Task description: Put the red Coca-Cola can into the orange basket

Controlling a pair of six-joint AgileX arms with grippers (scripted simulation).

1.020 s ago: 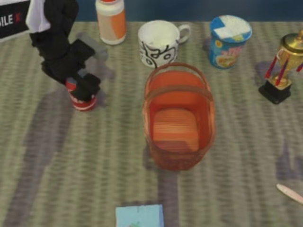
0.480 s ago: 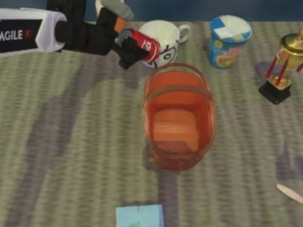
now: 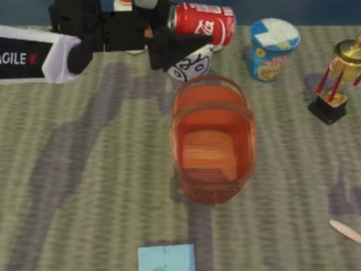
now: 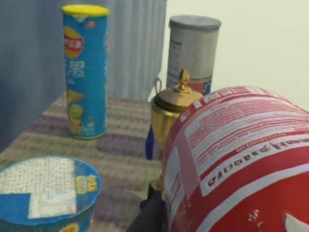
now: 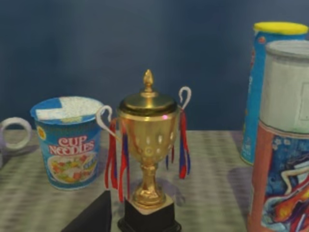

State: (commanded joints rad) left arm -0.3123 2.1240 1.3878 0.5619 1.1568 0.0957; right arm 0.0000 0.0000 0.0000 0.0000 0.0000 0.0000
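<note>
The red Coca-Cola can (image 3: 202, 22) lies on its side in the air over the white mug, at the back of the table. My left gripper (image 3: 183, 35) is shut on it, reaching in from the left. In the left wrist view the can (image 4: 241, 159) fills the near corner, with one dark finger (image 4: 149, 217) against its side. The orange basket (image 3: 213, 169) stands at the table's middle, handle across its top, nothing inside it. It is just in front of the can. My right arm is out of the top view; a dark part of its gripper (image 5: 94, 215) shows near the trophy.
A white mug with black patterns (image 3: 192, 66) sits under the can, behind the basket. Cup noodles (image 3: 274, 48) and a gold trophy (image 3: 338, 79) stand at the back right. A light blue box (image 3: 166, 258) lies at the front edge, a pale stick (image 3: 345, 230) at the front right.
My left gripper lifted the can off the table's left side. It carried the can right and towards the back, higher, and tipped it onto its side above the mug.
</note>
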